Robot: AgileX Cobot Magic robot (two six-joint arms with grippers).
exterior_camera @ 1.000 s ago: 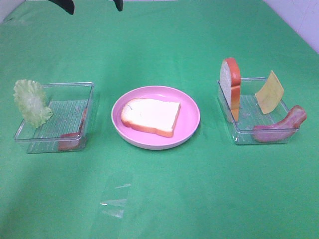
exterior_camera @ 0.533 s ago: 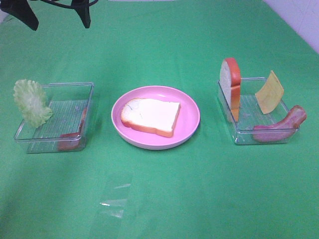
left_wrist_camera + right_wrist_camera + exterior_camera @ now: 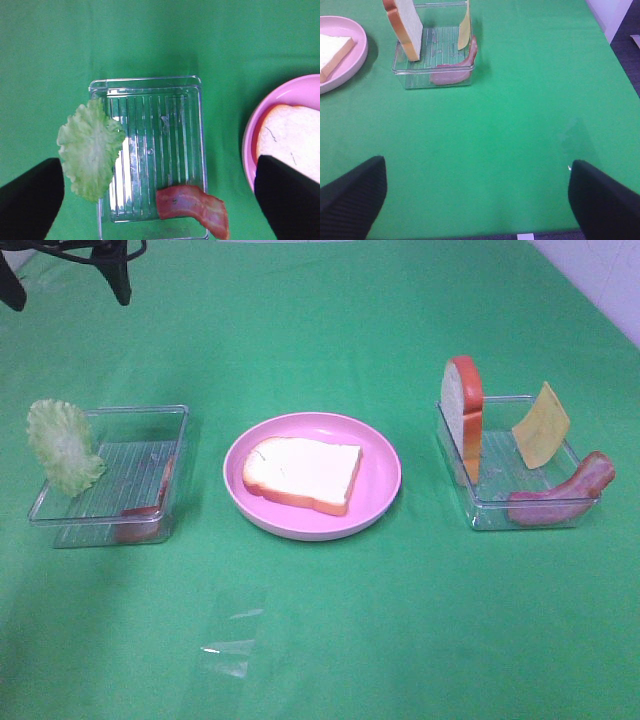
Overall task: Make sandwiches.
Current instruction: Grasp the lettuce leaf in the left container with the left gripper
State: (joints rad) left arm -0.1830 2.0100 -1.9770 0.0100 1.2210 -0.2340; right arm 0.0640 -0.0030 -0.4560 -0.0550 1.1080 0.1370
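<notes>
Since 0.5 s ago: left gripper (image 3: 66,298) has shifted along the far edge toward the far-left corner of the counter (image 3: 320,320); nothing else moved.

Left gripper: fingers spread wide, nothing held. Its wrist view looks down on the left tray (image 3: 140,409).

Right gripper (image 3: 477,200): fingers spread wide, nothing held, over bare counter near the right edge.

Left tray, by the left edge: lettuce leaf (image 3: 62,445) leans on the wall nearest the left edge, partly outside. Left bacon strip (image 3: 145,520) lies in the near corner, one end over the rim.

Pink plate (image 3: 385,455), mid-counter: flat bread slice (image 3: 303,472) lies on it, alone.

Right tray (image 3: 490,515), by the right edge: upright bread slice (image 3: 463,410) stands on its crust against the wall facing the plate. Cheese square (image 3: 541,425) leans tilted at the opposite side. Right bacon strip (image 3: 565,495) is draped over the near corner toward the right edge.

Clear plastic film (image 3: 232,640) lies near the near edge, apart from everything.
</notes>
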